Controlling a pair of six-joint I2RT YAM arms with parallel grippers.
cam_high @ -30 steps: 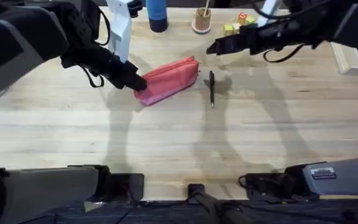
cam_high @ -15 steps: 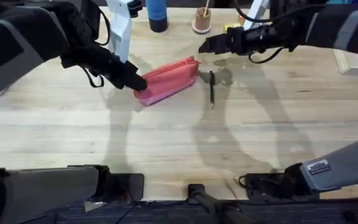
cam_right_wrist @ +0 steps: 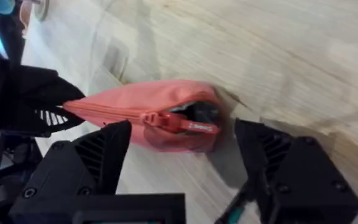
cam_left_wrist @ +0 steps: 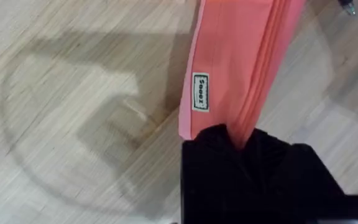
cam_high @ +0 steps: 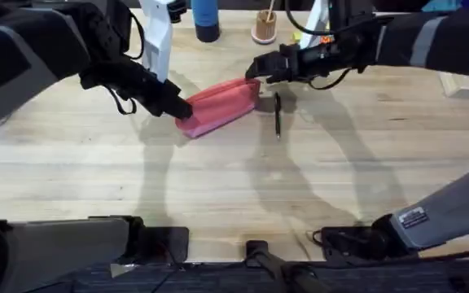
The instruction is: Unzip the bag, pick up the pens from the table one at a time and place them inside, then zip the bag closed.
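Left gripper (cam_high: 182, 108) clamps the bag (cam_high: 221, 104) left of centre; right gripper (cam_right_wrist: 182, 155), jaws apart, could miss the zip pull (cam_right_wrist: 180, 123).

One pink-red bag (cam_high: 218, 105), one black pen (cam_high: 278, 115), one blue bottle (cam_high: 206, 19), and two grippers: left (cam_high: 179, 108), right (cam_high: 256, 69).

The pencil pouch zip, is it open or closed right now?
Almost fully closed. In the right wrist view the pencil pouch has its zip pull near one end, with a small dark gap of lining beside it.
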